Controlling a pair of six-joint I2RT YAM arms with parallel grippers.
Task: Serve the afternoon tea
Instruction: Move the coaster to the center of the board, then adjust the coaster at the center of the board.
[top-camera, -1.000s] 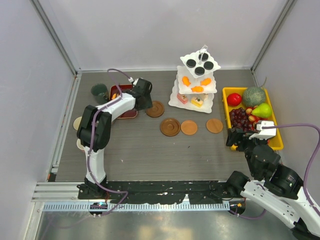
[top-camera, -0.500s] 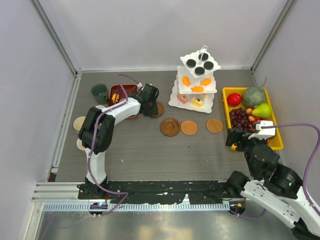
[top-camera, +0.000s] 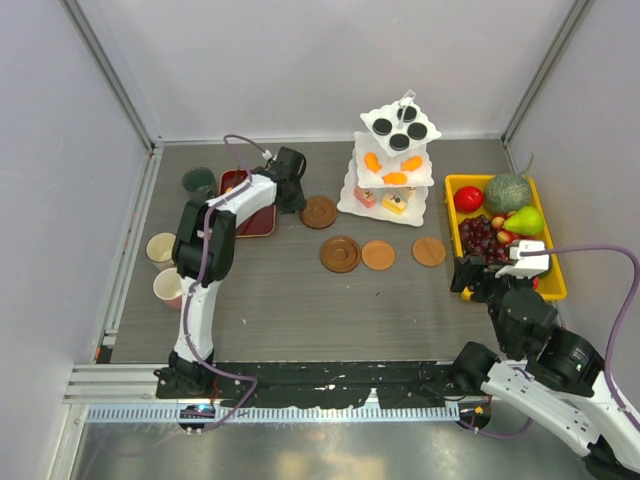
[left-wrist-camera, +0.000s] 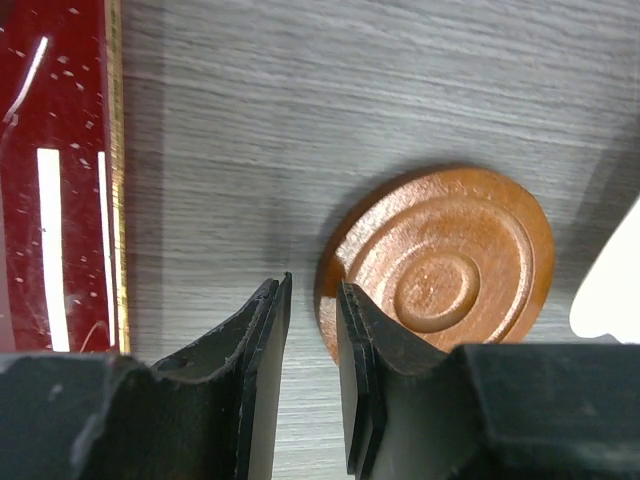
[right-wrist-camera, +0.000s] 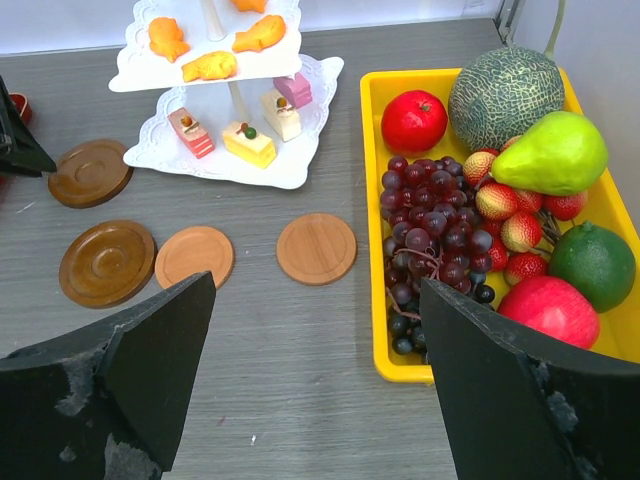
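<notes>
Left gripper (left-wrist-camera: 310, 360), jaws narrowly parted and empty, is set against the rim of a round brown coaster (left-wrist-camera: 437, 268) laid flat just left of the white three-tier stand (top-camera: 347, 203), apparently for nudging into line; the right gripper (top-camera: 478, 278) is held spread wide, well right of it.

Coaster (left-wrist-camera: 440, 275) — ringed wood, satin; red tray (left-wrist-camera: 50, 170) glossy.

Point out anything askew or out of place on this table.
One coaster lies apart from the row of three coasters, up by the left gripper near the red tray. Nothing looks spilled or tipped.
</notes>
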